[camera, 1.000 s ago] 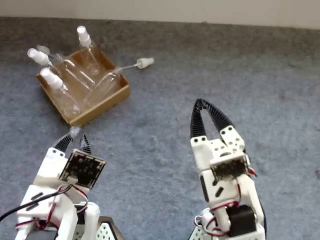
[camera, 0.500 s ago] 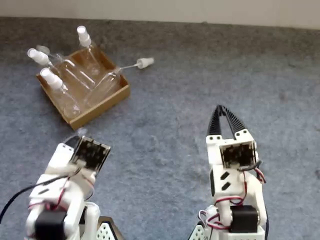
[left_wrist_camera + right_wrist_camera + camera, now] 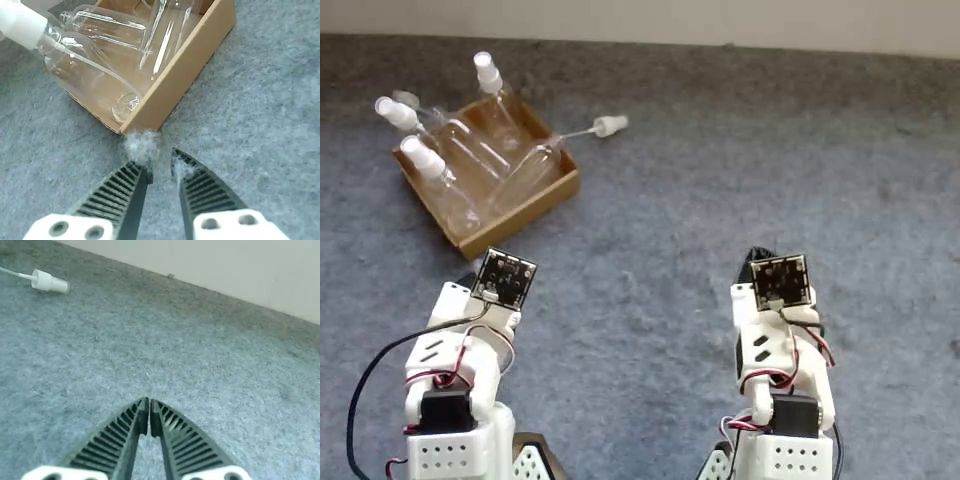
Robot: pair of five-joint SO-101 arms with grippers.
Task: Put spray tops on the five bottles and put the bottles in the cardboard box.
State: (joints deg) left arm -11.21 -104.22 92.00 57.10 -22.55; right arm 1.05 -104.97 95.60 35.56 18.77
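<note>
1. High view places the loose spray top (image 3: 611,125) on the carpet (image 3: 720,150), just beside the far right wall of the cardboard box (image 3: 517,213).
2. Its thin tube points back toward the box and its white head points away. The long axis so runs almost in one line with the uncapped bottle (image 3: 528,172), which lies in the box with its open neck at that same wall.
3. Three other bottles in the box carry white tops; I cannot count the rest with certainty.
4. Left wrist view shows the left gripper (image 3: 159,167) low over the carpet, just before the near corner of the box. Its fingers are a little apart and hold nothing.
5. Right wrist view shows the right gripper (image 3: 149,412) well apart from the box, to the right of it. Its fingers are pressed together on nothing, and the spray top lies ahead across bare carpet.
6. I judge both arms about equally far from the top, but the right one has the free way, while the left one has the box between. A grasp should probably cross the head, not the tube.
</note>
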